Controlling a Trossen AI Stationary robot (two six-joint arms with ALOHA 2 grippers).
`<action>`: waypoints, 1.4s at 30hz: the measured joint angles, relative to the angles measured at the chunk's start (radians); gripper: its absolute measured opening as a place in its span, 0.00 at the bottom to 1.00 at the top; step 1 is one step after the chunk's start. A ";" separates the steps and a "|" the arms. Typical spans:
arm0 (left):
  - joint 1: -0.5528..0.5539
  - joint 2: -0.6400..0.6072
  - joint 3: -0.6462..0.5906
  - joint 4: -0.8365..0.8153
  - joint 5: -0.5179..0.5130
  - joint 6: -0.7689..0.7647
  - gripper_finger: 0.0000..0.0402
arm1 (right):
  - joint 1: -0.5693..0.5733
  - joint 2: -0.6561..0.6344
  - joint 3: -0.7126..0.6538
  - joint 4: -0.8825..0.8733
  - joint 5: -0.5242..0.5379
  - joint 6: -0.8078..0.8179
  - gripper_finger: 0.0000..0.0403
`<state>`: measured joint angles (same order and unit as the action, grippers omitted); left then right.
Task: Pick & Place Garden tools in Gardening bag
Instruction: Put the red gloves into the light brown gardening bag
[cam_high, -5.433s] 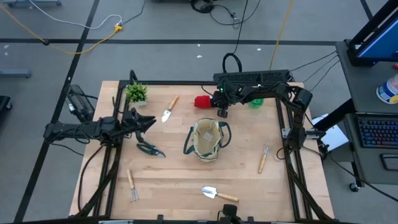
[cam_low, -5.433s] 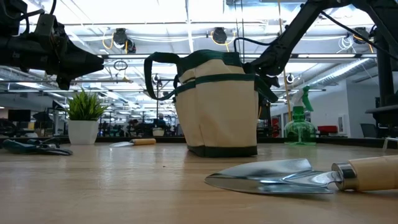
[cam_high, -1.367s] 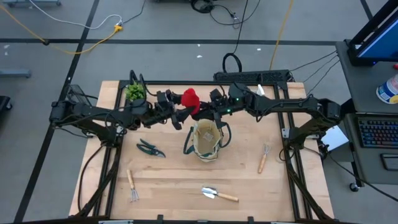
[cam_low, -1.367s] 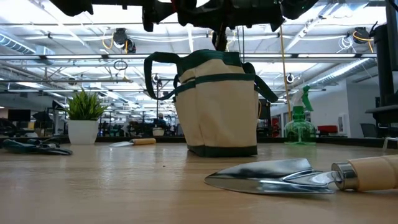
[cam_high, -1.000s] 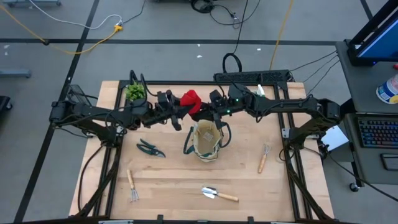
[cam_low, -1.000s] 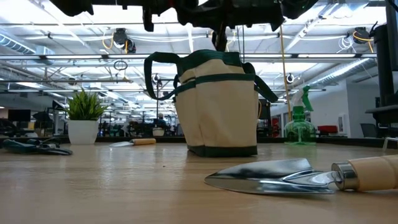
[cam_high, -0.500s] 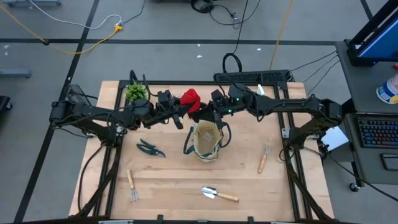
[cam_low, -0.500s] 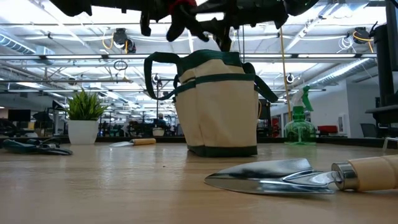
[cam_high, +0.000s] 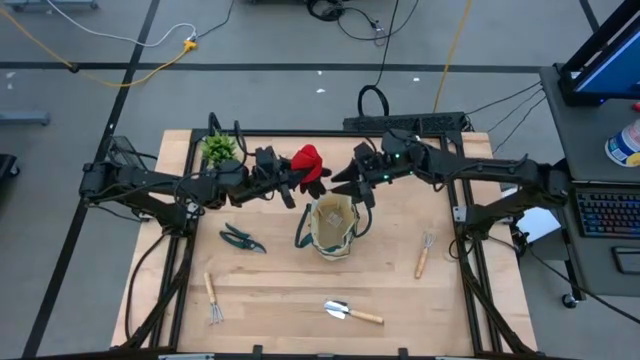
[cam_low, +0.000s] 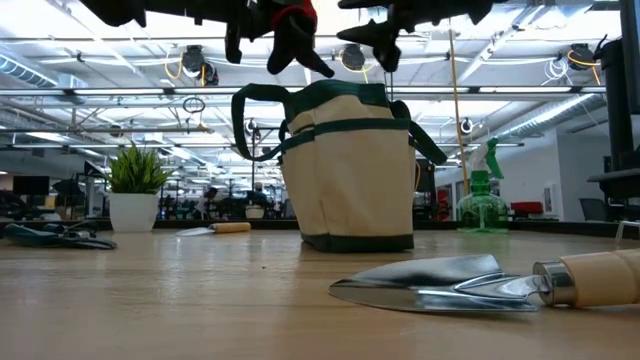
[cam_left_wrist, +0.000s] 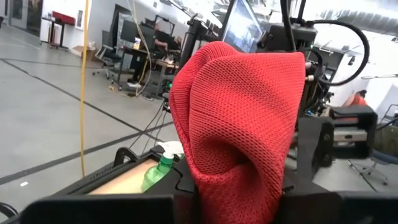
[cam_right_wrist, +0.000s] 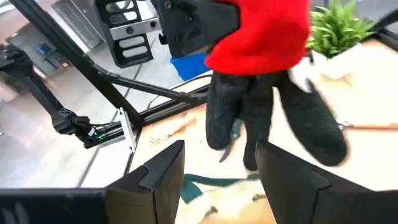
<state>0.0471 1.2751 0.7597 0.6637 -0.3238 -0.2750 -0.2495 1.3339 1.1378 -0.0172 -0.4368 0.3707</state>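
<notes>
Landmark: the gardening bag (cam_high: 334, 224), standing upright on the table (cam_high: 270, 290), mouth facing up.
Carried item: the red-black glove (cam_high: 307, 165), in the air, up and to the far-left of the bag's mouth, not yet over it.
Glove long axis: roughly vertical; red cuff uppermost, dark fingers hanging down toward the table, as the right wrist view shows (cam_right_wrist: 261, 74).
Left gripper (cam_high: 293, 180): clamped narrow on the glove's red cuff; it sits on the left side of the bag, above the height of the bag's handles.
Right gripper (cam_high: 347, 181): jaws parted wide, empty, clear of the glove; it sits just beyond the far rim of the bag, on the glove's right.
Decisive relation: the bag's mouth lies from the glove toward the near edge of the table, slightly to the right, and below.
Nearer arm: both grippers are close to the bag; only the left one carries the glove.
Step in hand (judgement): hand-over finished; the left arm has to bring the glove above the opening.
Next move requires (judgement): dangling fingers centred over the mouth before release.
Risk (judgement): limp fingers may catch on the rim or on a loop handle.
Left on the table: pruning shears (cam_high: 242, 239) left of the bag; trowel (cam_high: 352, 312) nearer than it.
</notes>
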 joint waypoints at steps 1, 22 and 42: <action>-0.002 0.000 0.000 -0.003 0.002 -0.001 0.19 | -0.003 -0.012 0.000 -0.019 0.010 -0.003 0.47; -0.100 0.000 0.000 -0.057 0.010 -0.190 0.19 | -0.006 -0.215 0.000 -0.294 0.021 -0.133 0.42; -0.247 0.000 0.104 -0.230 -0.021 -0.453 0.19 | -0.006 -0.378 -0.079 -0.354 0.047 -0.228 0.15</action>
<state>-0.1995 1.2751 0.8633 0.4339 -0.3447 -0.7280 -0.2554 0.9564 1.0590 -0.3716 -0.3903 0.1431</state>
